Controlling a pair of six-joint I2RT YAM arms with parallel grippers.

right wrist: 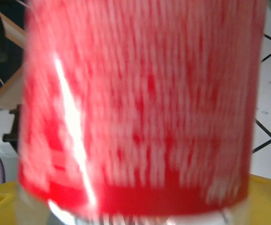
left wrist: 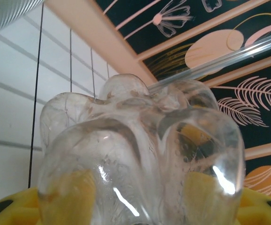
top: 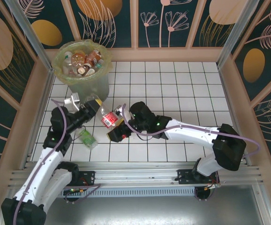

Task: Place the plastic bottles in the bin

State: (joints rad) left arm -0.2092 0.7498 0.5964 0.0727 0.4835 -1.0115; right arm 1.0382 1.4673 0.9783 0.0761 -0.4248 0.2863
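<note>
The red-labelled bottle hangs between both claws, at five o'clock from the bin, which stands in the eleven o'clock corner of the table. The left claw pinches its clear base. The right claw flanks the label (gripping or slack, I cannot tell). A weak pinch on that slick base could drop it short. Up close the label is blurred and its print unreadable.

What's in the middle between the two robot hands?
A red-labelled bottle lies between the left gripper and the right gripper, off the table; the top view shows it.
</note>
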